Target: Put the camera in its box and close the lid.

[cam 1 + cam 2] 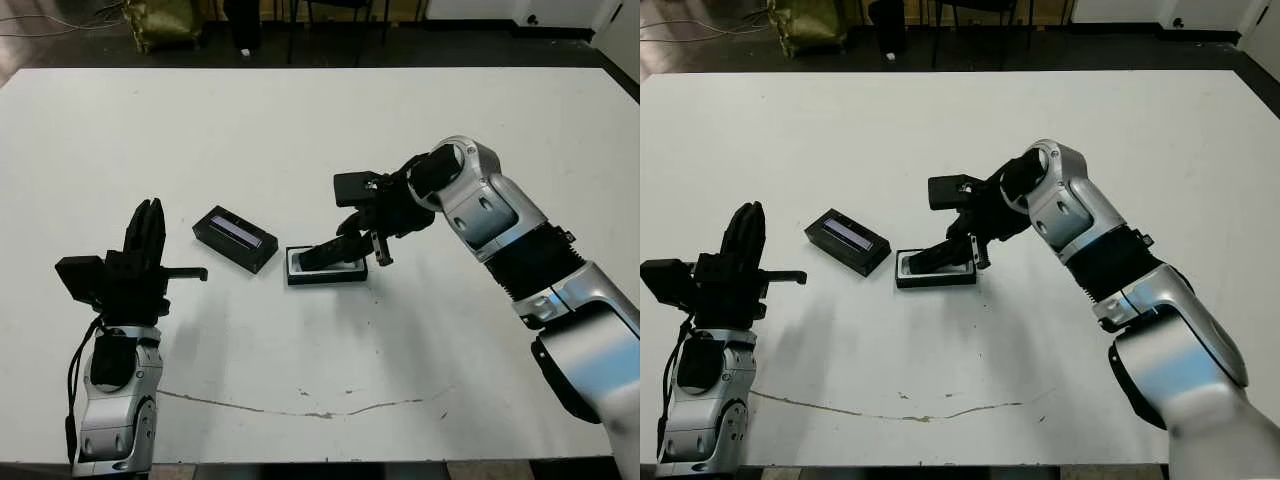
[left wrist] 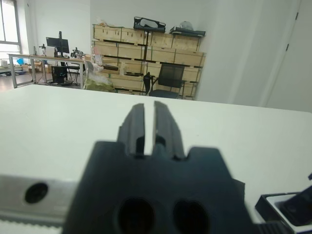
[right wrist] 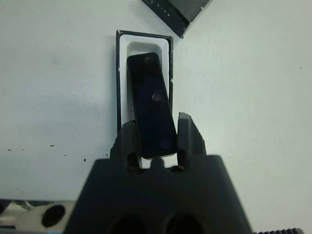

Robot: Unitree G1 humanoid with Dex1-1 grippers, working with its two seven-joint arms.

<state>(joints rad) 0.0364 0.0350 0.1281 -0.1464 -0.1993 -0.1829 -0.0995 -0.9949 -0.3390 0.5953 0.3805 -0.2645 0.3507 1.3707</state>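
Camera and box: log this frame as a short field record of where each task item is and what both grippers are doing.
camera: held by the right gripper, one end tilted down into the box, not yet lying flat
box: open on the table, white lining showing
lid: off, on the table to the robot's left of the box, window up
left gripper: raised, fingers together, holding nothing

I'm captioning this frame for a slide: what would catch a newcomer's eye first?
The right gripper draws the eye: mid-table, it holds the camera tilted, its far end down in the white-lined box. Just to the robot's left lies the lid, window up, apart from the box. The left gripper hangs idle near the left edge.
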